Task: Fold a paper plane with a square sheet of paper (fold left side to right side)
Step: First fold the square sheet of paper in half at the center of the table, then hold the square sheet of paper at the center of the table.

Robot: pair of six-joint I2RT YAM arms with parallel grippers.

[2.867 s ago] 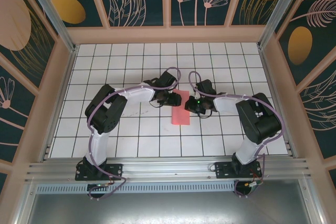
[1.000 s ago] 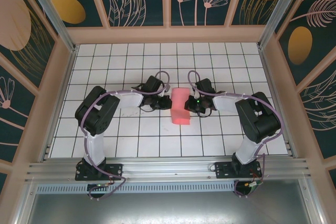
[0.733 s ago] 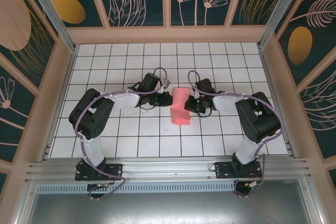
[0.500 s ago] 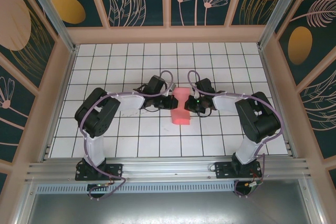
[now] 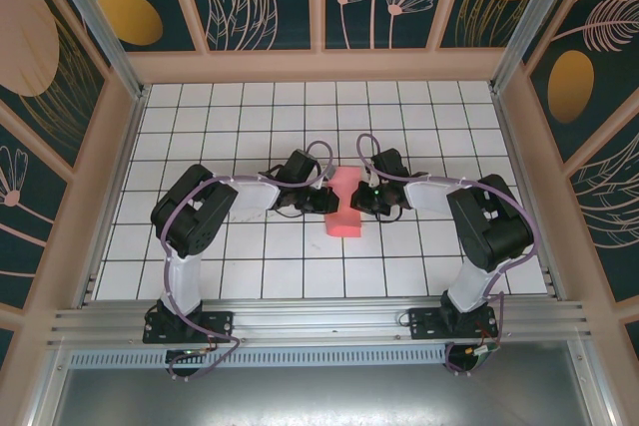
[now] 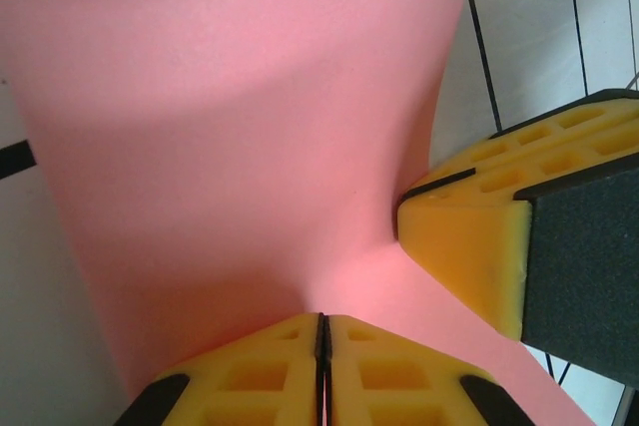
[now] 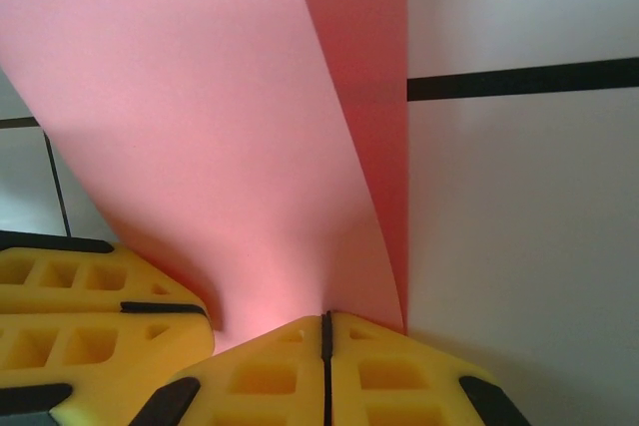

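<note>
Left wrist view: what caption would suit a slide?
Left gripper shut on the bowed pink-red paper, over the tiled table.

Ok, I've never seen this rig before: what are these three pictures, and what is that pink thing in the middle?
A left arm and a right arm are bolted at the near edge of a white grid table. The wide picture looks down from above. The other two come from a camera on each wrist; the yellow blocks at the bottom belong to that arm. The left fingers and right fingers are each closed on the pink-red paper, a narrow folded sheet between them, pinching its middle.
</note>
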